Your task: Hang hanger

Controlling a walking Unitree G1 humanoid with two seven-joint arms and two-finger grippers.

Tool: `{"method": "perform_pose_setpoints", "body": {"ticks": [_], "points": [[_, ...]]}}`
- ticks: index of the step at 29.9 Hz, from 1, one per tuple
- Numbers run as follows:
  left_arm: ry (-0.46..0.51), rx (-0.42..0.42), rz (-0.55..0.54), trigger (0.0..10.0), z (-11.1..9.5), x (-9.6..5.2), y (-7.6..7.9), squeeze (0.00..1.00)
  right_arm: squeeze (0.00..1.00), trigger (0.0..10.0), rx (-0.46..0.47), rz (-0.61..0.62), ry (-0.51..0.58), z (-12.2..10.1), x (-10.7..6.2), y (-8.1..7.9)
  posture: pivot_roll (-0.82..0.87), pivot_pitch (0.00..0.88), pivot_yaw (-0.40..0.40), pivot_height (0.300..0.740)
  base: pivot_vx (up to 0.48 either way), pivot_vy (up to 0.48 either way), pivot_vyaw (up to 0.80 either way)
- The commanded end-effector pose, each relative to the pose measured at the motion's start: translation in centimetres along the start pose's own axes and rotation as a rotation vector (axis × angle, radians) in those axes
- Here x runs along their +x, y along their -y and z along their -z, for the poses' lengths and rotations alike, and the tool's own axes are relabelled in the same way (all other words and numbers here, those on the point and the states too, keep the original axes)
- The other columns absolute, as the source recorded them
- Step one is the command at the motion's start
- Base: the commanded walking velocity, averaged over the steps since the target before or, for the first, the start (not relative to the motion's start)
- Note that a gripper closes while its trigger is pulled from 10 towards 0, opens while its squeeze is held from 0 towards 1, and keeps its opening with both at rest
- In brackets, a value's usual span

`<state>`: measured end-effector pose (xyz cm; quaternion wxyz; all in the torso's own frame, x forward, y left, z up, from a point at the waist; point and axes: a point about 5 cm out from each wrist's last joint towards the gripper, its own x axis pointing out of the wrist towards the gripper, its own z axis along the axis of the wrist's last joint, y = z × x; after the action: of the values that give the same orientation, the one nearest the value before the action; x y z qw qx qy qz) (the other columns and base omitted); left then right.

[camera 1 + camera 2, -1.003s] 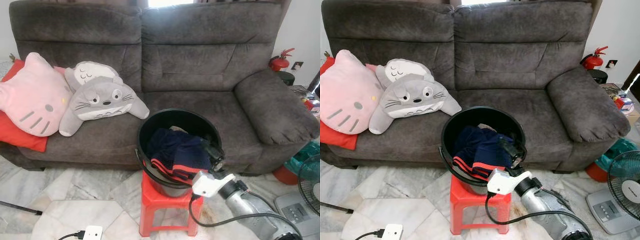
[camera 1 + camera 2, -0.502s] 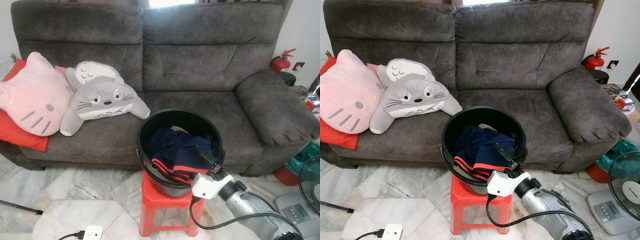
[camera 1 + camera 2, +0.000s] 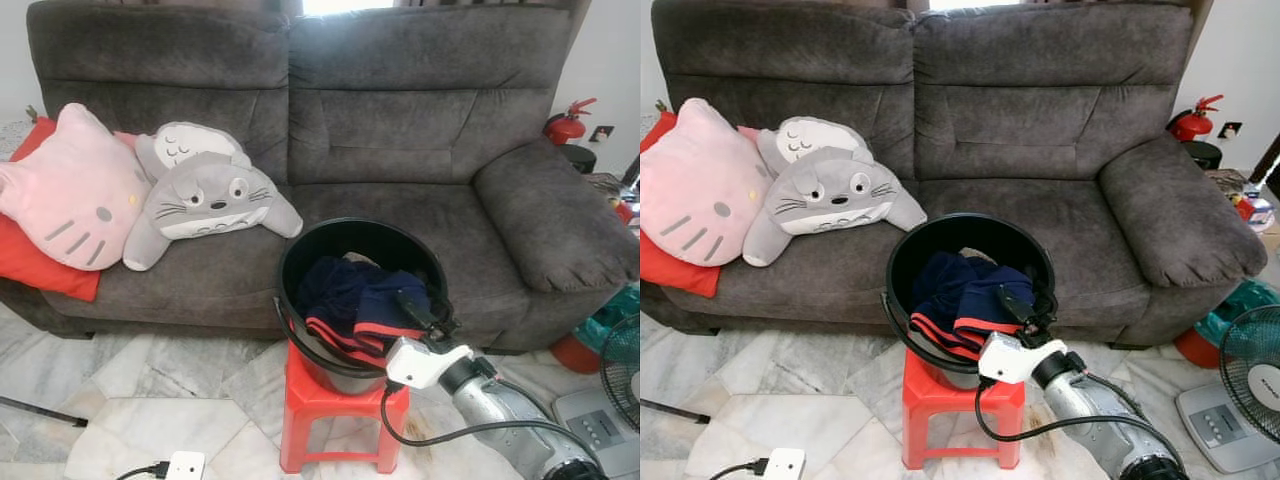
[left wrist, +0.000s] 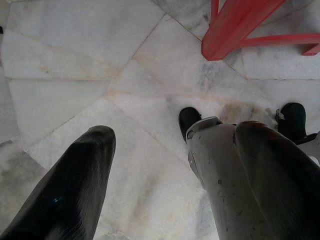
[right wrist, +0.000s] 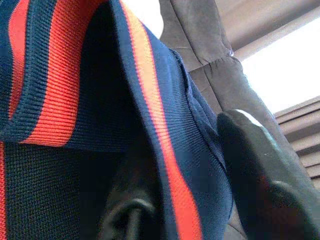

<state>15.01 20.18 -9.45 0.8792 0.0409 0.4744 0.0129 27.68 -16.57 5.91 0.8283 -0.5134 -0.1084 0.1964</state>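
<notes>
Navy garment: red-trimmed knit, heaped in black bucket on red stool.
Right gripper: over the bucket's near rim, fingers spread astride a garment fold.
Hanger: cannot tell position or long axis.
Left gripper: idle, parted, floorward.
Nearer arm: right.

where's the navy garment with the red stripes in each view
Left eye view: navy garment in the black bucket, centre-bottom.
Right eye view: same, inside the bucket.
Right wrist view: close up across the frame.
Left wrist view: floor and stool legs instead.
Shared landmark: red stool, also in the left wrist view.
</notes>
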Motion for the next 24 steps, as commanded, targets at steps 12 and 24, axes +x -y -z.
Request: {"method": "perform_pose_setpoints", "body": {"ticks": [12,24], "points": [[-0.001,0.011,-0.005,10.0,0.3,-0.1,-0.4,0.00,0.00,0.0,0.013,0.030,-0.039,0.4,0.1,0.3,-0.10,0.000,0.011,0.740,0.000,0.000,0.00],[-0.004,0.016,-0.006,10.0,0.3,-0.1,-0.5,0.00,0.00,0.0,0.153,0.203,-0.221,2.3,0.8,2.4,-0.10,0.000,0.017,0.740,0.000,0.000,0.00]]}}
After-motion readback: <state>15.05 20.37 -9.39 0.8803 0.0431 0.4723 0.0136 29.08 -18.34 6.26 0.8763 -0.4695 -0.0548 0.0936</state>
